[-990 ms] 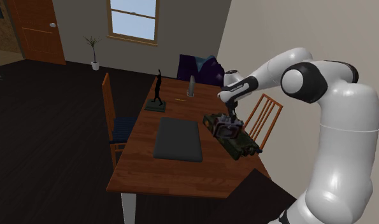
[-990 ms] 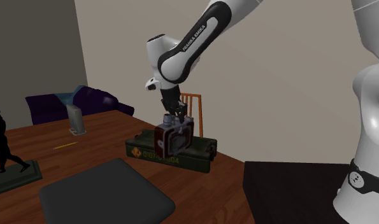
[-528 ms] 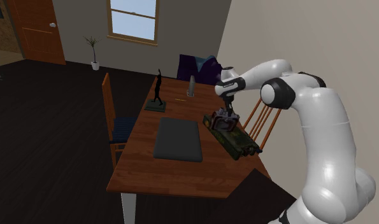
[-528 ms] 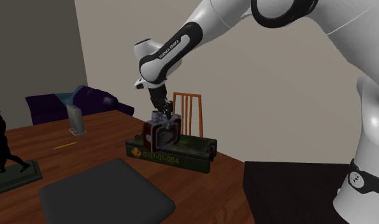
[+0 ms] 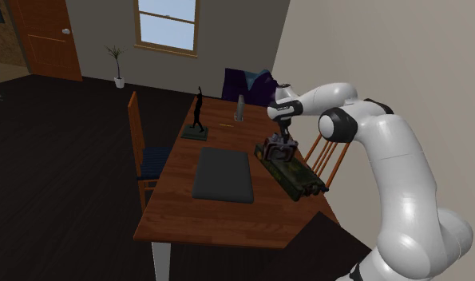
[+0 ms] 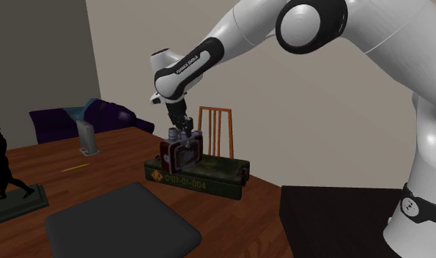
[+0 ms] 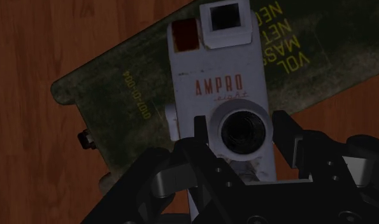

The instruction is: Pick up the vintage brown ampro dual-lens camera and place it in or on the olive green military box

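The olive green box (image 5: 299, 176) (image 6: 212, 176) lies on the wooden table (image 5: 227, 215), with yellow lettering on its lid (image 7: 118, 95). A brown and grey camera (image 5: 275, 151) (image 6: 180, 152) marked AMPRO (image 7: 216, 76) stands upright over the box's end that is farther from the stand. It sits on the lid or just above it; contact cannot be told. My black gripper (image 5: 283, 142) (image 6: 181, 133) (image 7: 244, 130) comes down from above, shut on the camera. Its fingers (image 7: 204, 137) clasp the camera's top on both sides of the round lens.
A dark grey mat (image 5: 223, 174) (image 6: 121, 227) lies on the table beside the box. A black figurine (image 5: 197, 116) and a grey upright object (image 5: 239, 109) stand at the far end. Wooden chairs (image 5: 330, 148) (image 5: 138, 140) flank the table; a purple sofa (image 5: 247, 84) is behind.
The gripper has carried the camera along the box toward its far end, leftward in the second exterior view, and slightly lower. The arm's elbow has swung in closer.
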Robot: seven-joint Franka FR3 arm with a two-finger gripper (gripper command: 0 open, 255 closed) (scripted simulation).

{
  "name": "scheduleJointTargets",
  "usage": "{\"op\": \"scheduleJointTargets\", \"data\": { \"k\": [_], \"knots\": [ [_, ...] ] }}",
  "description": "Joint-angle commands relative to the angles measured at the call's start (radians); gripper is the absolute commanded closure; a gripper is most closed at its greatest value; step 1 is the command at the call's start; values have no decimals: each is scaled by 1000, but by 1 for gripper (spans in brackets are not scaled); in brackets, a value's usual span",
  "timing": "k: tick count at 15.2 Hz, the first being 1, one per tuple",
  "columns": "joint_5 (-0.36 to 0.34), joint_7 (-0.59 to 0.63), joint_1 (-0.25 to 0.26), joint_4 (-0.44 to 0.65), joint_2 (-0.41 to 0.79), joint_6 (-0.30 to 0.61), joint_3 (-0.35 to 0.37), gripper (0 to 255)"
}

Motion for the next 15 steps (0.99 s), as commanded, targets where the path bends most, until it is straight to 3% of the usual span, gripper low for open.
{"op": "scheduleJointTargets", "data": {
  "k": [1,7,15],
  "knots": [
    [2,5,-5,-2,30,10,1,255],
    [-1,21,-11,-6,78,60,9,255],
    [-11,26,-18,-5,77,59,20,255]
  ]
}}
